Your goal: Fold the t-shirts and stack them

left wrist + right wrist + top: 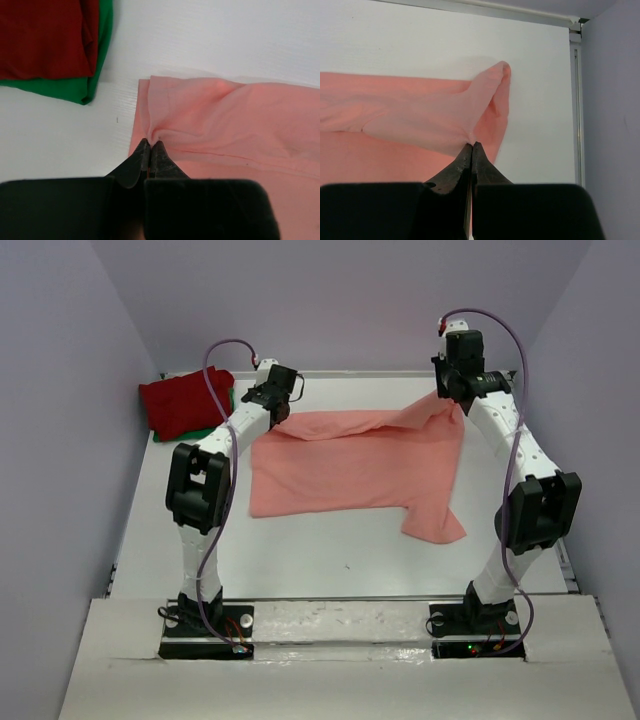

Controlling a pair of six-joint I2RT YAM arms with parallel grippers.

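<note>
Salmon-pink soft cloth t-shirt (350, 470) spread at centre. Left gripper (150, 146), right gripper (471, 146) each pinched tight on its far corners. Best handling, likely: draw both toward near hem together, level, edge taut. Dark red folded shirt (185, 400) far left.

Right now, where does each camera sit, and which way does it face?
Top external: above and behind the robot, looking down on the table; left arm and right arm show.
Left wrist: on the left arm, looking past its left jaws, shut on the salmon-pink shirt; dark red shirt on green shirt beyond.
Right wrist: on the right arm, right jaws pinching another corner of that shirt.
Shared: all views show the salmon-pink shirt.
</note>
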